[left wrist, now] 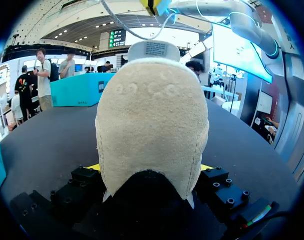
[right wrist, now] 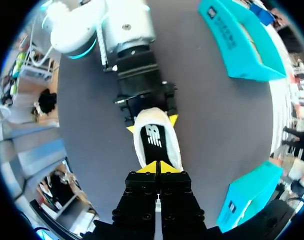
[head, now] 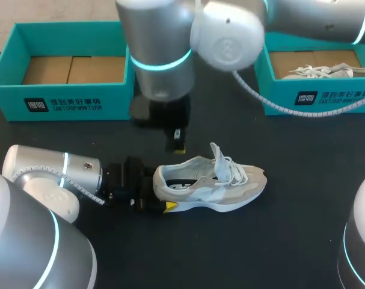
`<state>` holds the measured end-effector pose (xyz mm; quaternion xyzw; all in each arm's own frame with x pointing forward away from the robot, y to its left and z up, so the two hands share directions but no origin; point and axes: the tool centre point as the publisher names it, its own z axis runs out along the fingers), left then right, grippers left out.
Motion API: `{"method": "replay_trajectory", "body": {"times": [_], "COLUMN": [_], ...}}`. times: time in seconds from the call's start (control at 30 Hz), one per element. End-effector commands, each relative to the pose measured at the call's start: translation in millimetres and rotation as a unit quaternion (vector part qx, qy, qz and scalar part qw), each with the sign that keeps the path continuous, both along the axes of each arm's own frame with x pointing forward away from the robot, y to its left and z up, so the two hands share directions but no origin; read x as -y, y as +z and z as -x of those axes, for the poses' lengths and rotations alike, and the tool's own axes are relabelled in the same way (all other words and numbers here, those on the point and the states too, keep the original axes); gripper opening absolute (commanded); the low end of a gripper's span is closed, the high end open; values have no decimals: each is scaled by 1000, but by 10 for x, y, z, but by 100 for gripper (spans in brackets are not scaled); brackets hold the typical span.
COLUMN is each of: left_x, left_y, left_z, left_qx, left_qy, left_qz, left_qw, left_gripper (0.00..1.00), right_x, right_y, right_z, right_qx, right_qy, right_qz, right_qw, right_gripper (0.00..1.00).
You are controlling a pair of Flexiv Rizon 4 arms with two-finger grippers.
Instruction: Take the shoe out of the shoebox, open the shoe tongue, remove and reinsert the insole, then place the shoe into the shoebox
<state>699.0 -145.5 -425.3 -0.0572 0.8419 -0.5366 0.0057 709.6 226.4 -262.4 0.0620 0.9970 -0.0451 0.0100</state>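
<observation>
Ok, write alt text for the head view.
A beige shoe stands on a table, its heel clamped by the left tool, while the right tool hangs shut above it. Two teal shoeboxes sit behind; the right one holds another shoe.

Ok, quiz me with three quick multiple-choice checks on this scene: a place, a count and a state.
1. The shoe lies: A in a box; B in the air; C on the table.
2. Teal boxes on the table: A one; B two; C three.
3. The left gripper is: A shut on the shoe's heel; B open; C out of view.

Answers: C, its sole rests on the black top. B, the left box and the right box stand at the far edge. A, its yellow fingertips press the heel from both sides.
</observation>
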Motion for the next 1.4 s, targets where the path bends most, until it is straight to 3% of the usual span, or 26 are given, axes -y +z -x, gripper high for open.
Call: {"method": "replay_trajectory", "body": {"times": [0.03, 0.23, 0.47, 0.83, 0.93, 1.07, 1.4], "left_x": [22, 22, 22, 22, 22, 22, 22], "left_y": [-73, -73, -73, -73, -73, -73, -73], "left_z": [-23, -23, -23, -23, -23, -23, -23], "left_qx": [-1, -1, -1, -1, -1, -1, -1], "left_qy": [0, 0, 0, 0, 0, 0, 0], "left_qz": [-1, -1, -1, -1, -1, -1, -1], "left_qw": [1000, 1000, 1000, 1000, 1000, 1000, 1000], "left_gripper": [0, 0, 0, 0, 0, 0, 0], "right_x": [-22, 59, 211, 324, 313, 298, 205], "right_y": [-456, -806, -1048, -1224, -1248, -1262, -1503], "right_z": [0, 15, -70, -157, -180, -196, -195], "right_qx": [-14, -41, -54, -53, -52, -52, -87], "right_qy": [5, 1, -10, -15, -15, -13, 4], "right_qz": [-1, -10, -26, -35, -39, -41, -47], "right_qw": [1000, 999, 998, 998, 998, 998, 995], "right_gripper": [0, 0, 0, 0, 27, 42, 35]}}
